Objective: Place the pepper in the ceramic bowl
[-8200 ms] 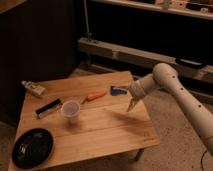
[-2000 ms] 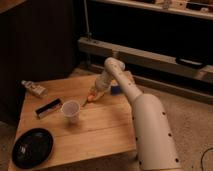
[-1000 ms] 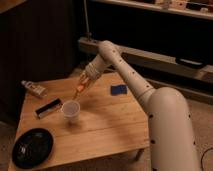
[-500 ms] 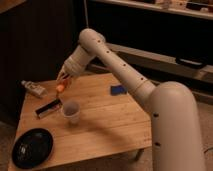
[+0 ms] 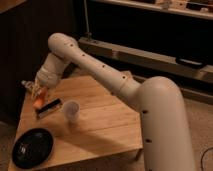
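Observation:
My gripper (image 5: 38, 96) hangs over the left part of the wooden table (image 5: 95, 135), shut on the orange-red pepper (image 5: 39, 101), which pokes down from it. The pepper is in the air above a dark flat bar. The black ceramic bowl (image 5: 32, 148) sits at the table's front left corner, below and slightly left of the gripper, with nothing in it. My white arm (image 5: 120, 80) reaches in from the right across the table.
A small translucent cup (image 5: 71, 111) stands right of the gripper. A dark flat bar (image 5: 49, 108) lies just under the pepper. A small bottle-like thing (image 5: 26, 85) shows at the table's far left edge. Dark cabinet fronts stand behind.
The arm has swung further left and toward the front with the pepper held, from over the table's middle to above the dark bar near the bowl.

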You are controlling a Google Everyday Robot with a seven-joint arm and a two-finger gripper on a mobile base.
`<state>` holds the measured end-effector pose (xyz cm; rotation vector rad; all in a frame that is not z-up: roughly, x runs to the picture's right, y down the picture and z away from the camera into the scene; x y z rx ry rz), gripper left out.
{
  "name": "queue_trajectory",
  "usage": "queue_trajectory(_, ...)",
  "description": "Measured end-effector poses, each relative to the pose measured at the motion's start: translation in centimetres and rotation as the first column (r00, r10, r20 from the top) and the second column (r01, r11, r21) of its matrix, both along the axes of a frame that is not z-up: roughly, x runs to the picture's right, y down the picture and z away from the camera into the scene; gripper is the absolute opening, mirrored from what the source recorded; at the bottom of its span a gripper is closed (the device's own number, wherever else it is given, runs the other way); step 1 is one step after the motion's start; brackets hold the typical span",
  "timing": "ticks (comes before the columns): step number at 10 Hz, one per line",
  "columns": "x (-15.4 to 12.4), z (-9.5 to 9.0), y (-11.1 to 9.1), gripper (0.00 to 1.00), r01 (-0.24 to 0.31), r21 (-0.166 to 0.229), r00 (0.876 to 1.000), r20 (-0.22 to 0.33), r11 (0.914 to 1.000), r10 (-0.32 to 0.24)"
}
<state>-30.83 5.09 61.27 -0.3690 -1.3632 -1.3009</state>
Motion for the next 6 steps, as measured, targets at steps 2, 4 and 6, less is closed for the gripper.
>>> queue_trajectory(2, -1.8, -0.3, 1.7, 0.13, 0.093, -0.025, 0.993, 0.077, 0.9954, -0.091)
queue_trajectory(4, -3.6, 1.0, 3.7, 0.13, 0.183, -0.062, 0.975, 0.14, 0.9811, -0.174)
queue_trajectory(6, -4.4, 1.1, 6.1, 0.13, 0.261, -0.067, 0.951, 0.188, 0.963, -0.245)
